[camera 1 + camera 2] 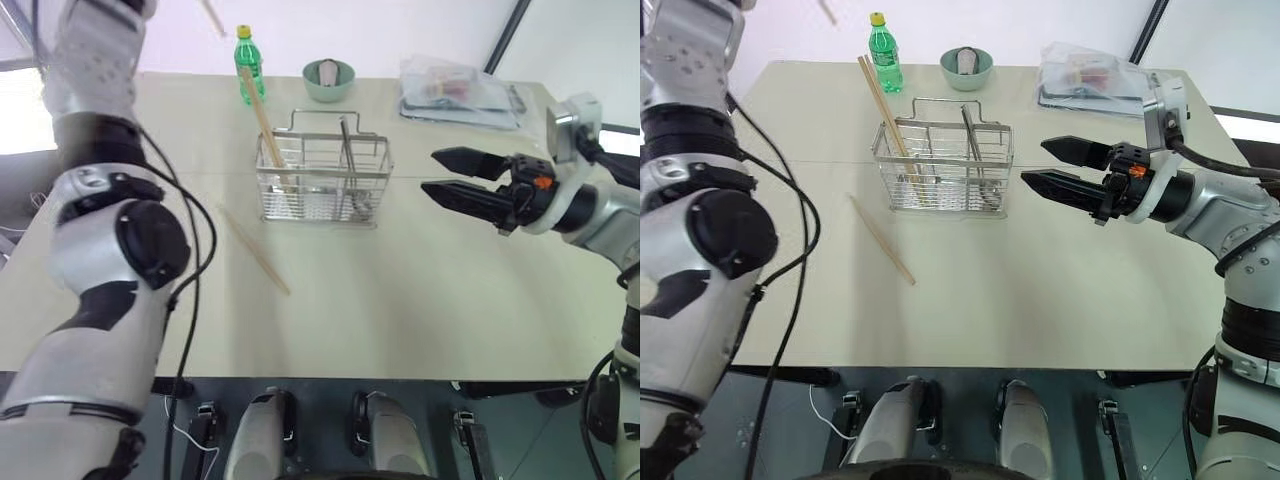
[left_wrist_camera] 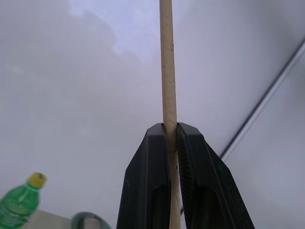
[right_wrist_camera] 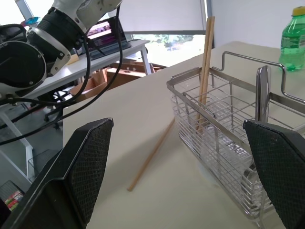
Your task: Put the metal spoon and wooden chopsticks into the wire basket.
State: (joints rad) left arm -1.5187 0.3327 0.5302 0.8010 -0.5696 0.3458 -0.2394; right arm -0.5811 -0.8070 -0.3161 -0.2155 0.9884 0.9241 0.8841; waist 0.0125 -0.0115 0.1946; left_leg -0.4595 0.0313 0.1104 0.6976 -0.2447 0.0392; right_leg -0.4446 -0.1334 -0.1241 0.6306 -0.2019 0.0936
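My left hand is raised high above the counter, its two black fingers pressed together on a single wooden chopstick, which runs up between them and on past their tips. My right hand hangs level over the counter with its fingers spread wide and nothing between them; the wire basket stands on the counter just beyond its fingertips, apart from them. Inside the basket, in the compartment at the end farther from my right hand, wooden chopsticks lean with their tops rising well above the rim. The metal spoon stands nearly upright in a compartment nearer my right hand, bowl end down. One more chopstick lies flat on the counter beside the basket, on the side away from my right hand, slanting toward the near edge. Beyond the basket stand a green bottle and a green bowl.
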